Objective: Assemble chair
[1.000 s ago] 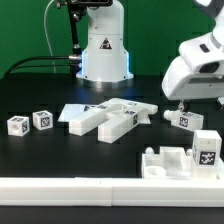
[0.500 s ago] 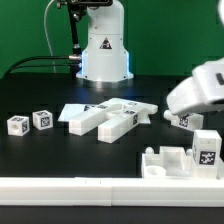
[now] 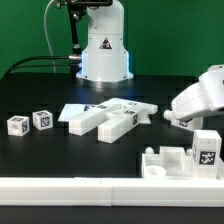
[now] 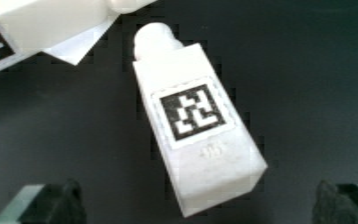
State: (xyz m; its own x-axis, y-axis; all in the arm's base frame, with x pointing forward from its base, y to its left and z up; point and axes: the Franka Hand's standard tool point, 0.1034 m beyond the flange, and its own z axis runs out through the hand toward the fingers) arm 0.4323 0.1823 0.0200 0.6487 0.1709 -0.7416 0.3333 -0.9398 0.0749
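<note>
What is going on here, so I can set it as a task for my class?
A robot arm is building a small white chair from loose tagged parts. Its gripper hangs over one tagged post lying flat on the black table, fingers open on either side and not touching it. The other chair parts lie spread out across the table.

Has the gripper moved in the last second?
Yes. The gripper has come down in the exterior view, closer to the tagged chair block in front of it.
</note>
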